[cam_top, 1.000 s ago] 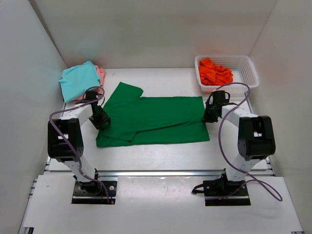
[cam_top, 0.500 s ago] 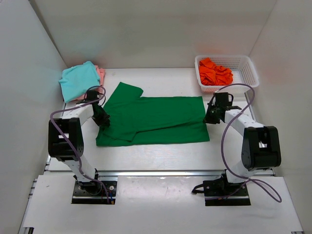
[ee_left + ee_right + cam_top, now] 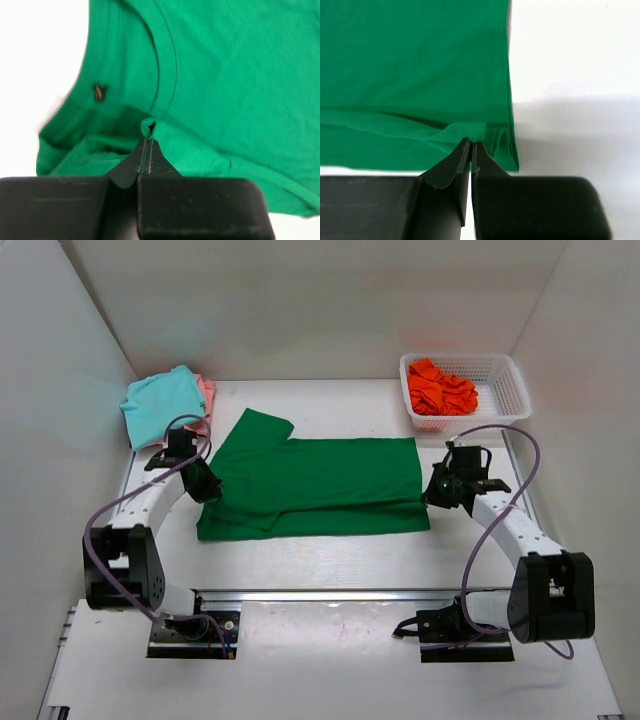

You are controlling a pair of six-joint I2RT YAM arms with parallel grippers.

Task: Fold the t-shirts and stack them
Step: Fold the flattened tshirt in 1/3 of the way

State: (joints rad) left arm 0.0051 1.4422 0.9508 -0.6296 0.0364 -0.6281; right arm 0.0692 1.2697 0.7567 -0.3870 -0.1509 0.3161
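Four shirts, two grippers, one basket. One green shirt [image 3: 315,485] lies partly folded in the middle of the white table [image 3: 330,560], collar toward the left. The left gripper [image 3: 203,483] has its jaws pressed together, pinching a small fold of green cloth beside the collar. The right gripper [image 3: 437,490] is clamped the same way on a fold at the shirt's right edge. One teal shirt [image 3: 160,405] sits at the far left, one pink shirt [image 3: 207,392] peeking out along its right side. One orange shirt [image 3: 440,388] lies crumpled in the white basket [image 3: 505,375], far right.
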